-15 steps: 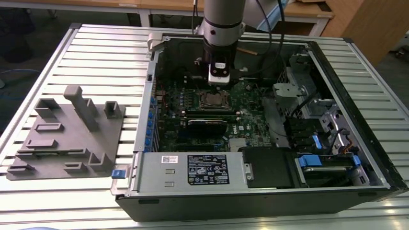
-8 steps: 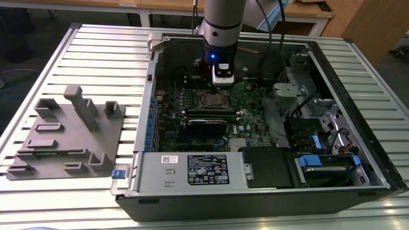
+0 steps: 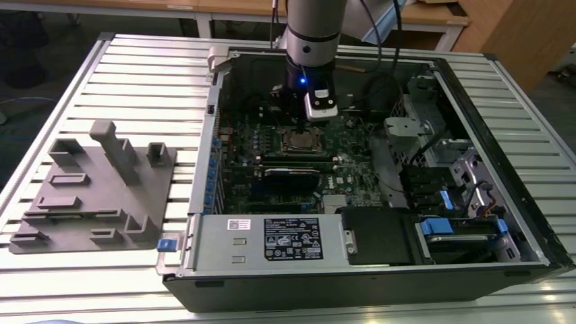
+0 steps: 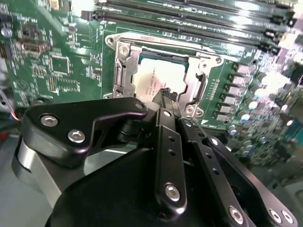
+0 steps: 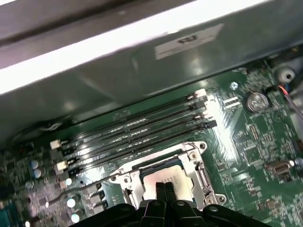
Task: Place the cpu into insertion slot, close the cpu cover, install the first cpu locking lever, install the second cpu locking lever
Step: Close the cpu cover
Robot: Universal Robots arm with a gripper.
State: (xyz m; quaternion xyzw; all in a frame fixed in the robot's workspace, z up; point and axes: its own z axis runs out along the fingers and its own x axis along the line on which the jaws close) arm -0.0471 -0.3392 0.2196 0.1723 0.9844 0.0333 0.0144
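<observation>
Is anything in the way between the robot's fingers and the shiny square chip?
Nothing visible is. In the second wrist view the fingers hang right over the cpu, and nothing shows between them. The cpu cover lies around the chip's edges and leaves its middle bare.

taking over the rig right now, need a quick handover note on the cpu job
The hand: fingers shut, holding nothing, tips right over the cpu; contact cannot be told.
The cpu sits in the insertion slot on the green board.
The cpu cover lies flat around the chip and looks closed.
Done: cpu placed, cover down.
Left: the two locking levers; whether either is latched cannot be told from these views.
</observation>
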